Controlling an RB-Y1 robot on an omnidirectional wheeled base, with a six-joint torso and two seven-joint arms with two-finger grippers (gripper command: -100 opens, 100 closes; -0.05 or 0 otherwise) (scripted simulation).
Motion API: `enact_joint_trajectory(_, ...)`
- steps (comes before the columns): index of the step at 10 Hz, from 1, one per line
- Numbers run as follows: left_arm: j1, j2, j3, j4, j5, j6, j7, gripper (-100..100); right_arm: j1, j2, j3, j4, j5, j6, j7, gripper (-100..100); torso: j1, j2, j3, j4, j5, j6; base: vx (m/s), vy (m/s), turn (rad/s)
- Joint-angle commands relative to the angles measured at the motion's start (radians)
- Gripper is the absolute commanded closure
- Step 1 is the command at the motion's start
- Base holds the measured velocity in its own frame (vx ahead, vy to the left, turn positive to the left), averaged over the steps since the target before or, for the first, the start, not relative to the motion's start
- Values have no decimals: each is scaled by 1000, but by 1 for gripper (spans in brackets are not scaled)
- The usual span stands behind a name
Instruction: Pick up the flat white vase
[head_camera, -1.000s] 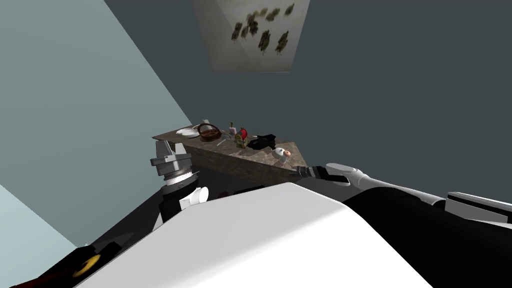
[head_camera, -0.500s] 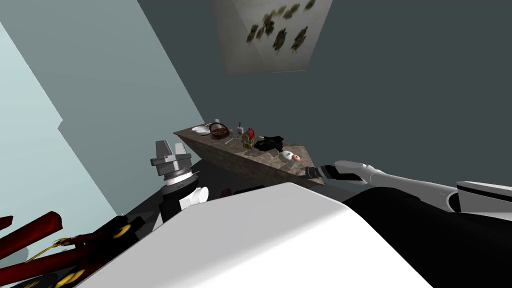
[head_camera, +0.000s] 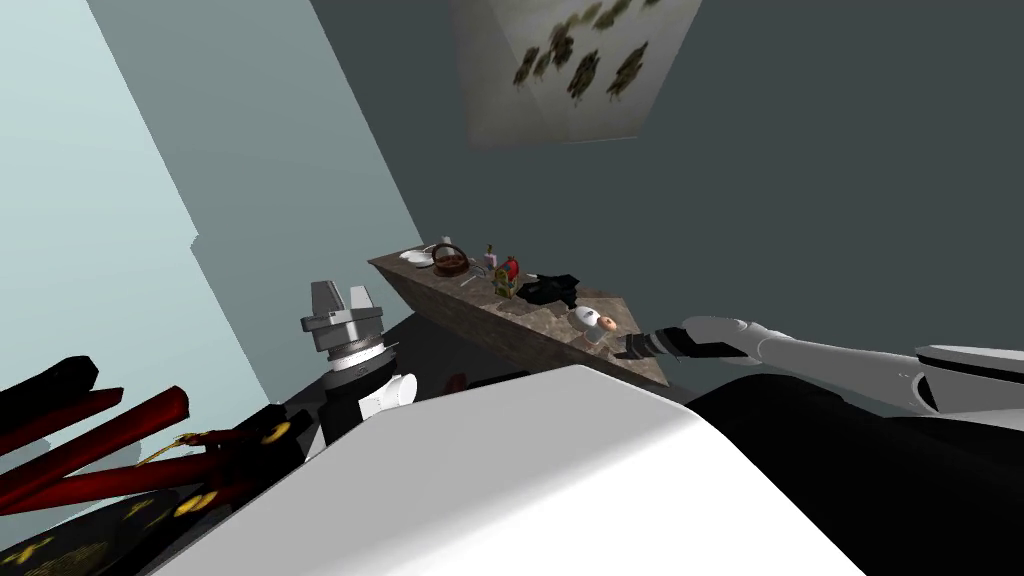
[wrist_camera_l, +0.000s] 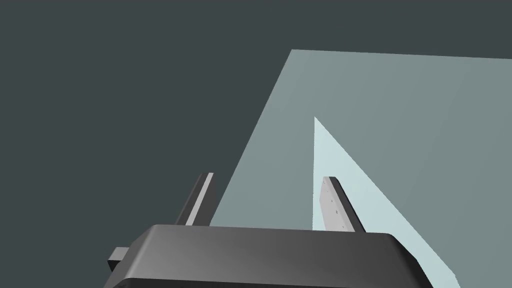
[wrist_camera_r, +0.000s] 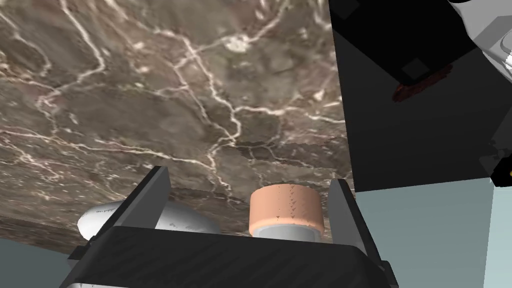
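Dark grey wall (head_camera: 820, 160) behind, marbled brown desk (head_camera: 520, 325) running away from me on a slant. Low at far left, a dark red and black thing (head_camera: 120, 450) with gold marks, can't tell what. Next, left end effector (head_camera: 340, 290) raised beside my chest, fingers spread, nothing between them, well apart from the desk. Desk's far end: white dishes (head_camera: 413, 257), basket (head_camera: 450, 260), then red item (head_camera: 508, 272), black item (head_camera: 550, 290). Near end: flat white vase (head_camera: 585, 316), a low rounded white body, just beside a peach-topped cylinder (head_camera: 607, 323); touching or not, can't tell. Right end effector (head_camera: 625, 350) sits just off the desk's near corner, fingers spread, empty, clearly the nearer arm. Key relation, right wrist view: the cylinder stands in my gap, the vase lies partly inside it, partly outside past one finger and partly hidden by it, long axis crosswise, finger to finger. Judgement: shift sideways toward the vase before closing. Against a second ago: I have turned, so the desk sits further right in the head view and the red thing has come in; end-effector-to-vase offset looks unchanged.
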Motion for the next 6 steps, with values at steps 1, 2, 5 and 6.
enact_joint_trajectory(1,0,0,0,0,0,0,0,0,18,-50,25,50,12,0,8,-100,0,0,0,0,0,0,35,62,372)
enact_joint_trajectory(2,0,0,0,0,0,0,0,0,18,-62,25,57,12,0,8,-100,2,-1,-1,0,1,0,27,53,228)
enact_joint_trajectory(5,0,0,0,0,0,0,0,0,25,-127,65,125,32,0,10,-100,2,0,0,0,0,1,28,51,235)
enact_joint_trajectory(6,0,0,0,0,0,0,0,0,25,-127,65,125,32,0,10,-100,2,-1,0,0,0,0,19,37,116)
